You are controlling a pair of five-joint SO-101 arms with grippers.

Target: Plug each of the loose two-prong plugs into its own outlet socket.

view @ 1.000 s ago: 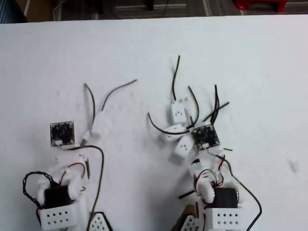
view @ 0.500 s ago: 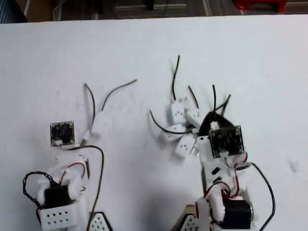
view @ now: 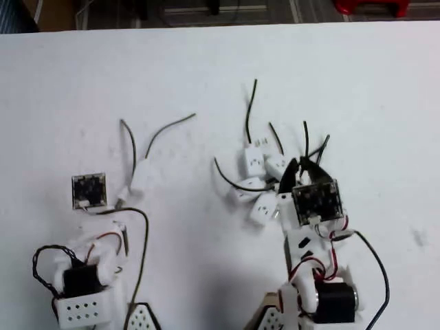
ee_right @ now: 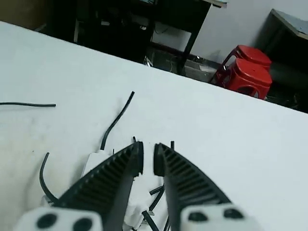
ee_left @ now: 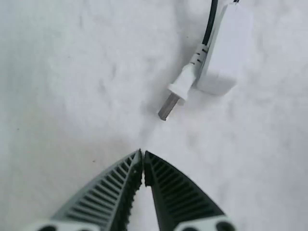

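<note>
Several white outlet blocks and plugs with short black cables lie in a cluster (view: 256, 180) right of the table's middle. My right gripper (view: 301, 165) hovers at the cluster's right edge, its fingers a narrow gap apart with nothing between them. From the right wrist the gripper (ee_right: 148, 148) points over a white block (ee_right: 96, 162) and black cable ends. A second white block (view: 139, 180) lies farther left, with a white two-prong plug (ee_left: 182, 87) on a black cable against the outlet block (ee_left: 225, 48). My left gripper (ee_left: 143, 155) is shut and empty, a short way from that plug's prongs.
Loose black cables (view: 165, 130) curve away from the left block. The table's far edge (view: 220, 26) runs along the back, with red stools (ee_right: 248, 70) and dark furniture beyond it. Bare white tabletop (view: 385, 103) spreads around both groups.
My right arm has moved a little right at the cluster until its gripper is over the cluster's right side, then shifted slightly left. The left arm has not moved.
</note>
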